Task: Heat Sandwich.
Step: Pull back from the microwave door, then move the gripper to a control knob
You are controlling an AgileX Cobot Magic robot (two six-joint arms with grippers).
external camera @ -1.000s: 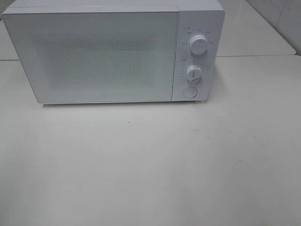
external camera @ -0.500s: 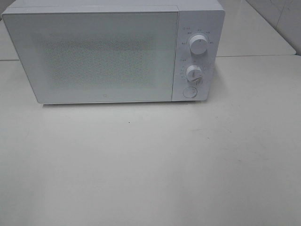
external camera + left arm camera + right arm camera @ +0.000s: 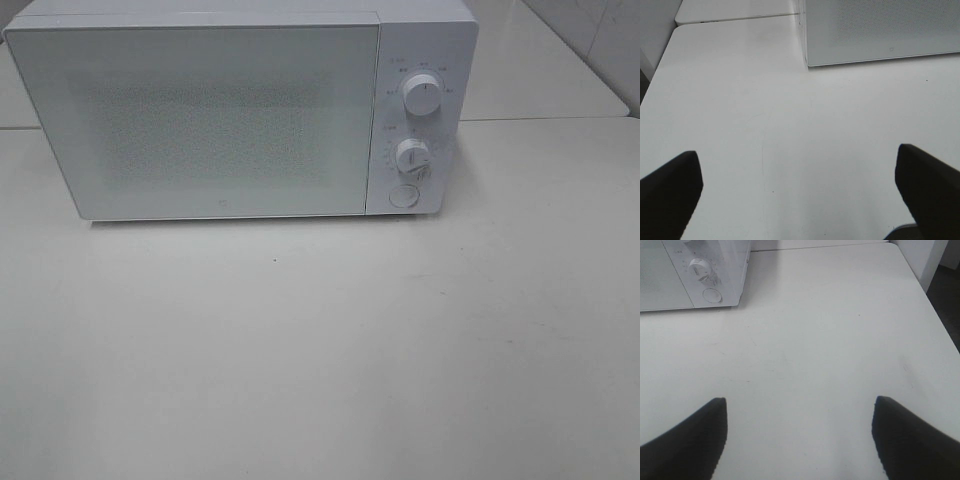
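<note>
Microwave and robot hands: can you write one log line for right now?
white box-shaped microwave: door shut | sandwich: not in view | left gripper: open, empty | right gripper: open, empty

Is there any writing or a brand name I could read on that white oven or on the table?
No text is legible.
Markings around the upper knob of the microwave: too small and blurred.
Markings around the lower knob: too small and blurred.
Tiny mark low on the door: too small to read.
Table: no writing seen.
</note>
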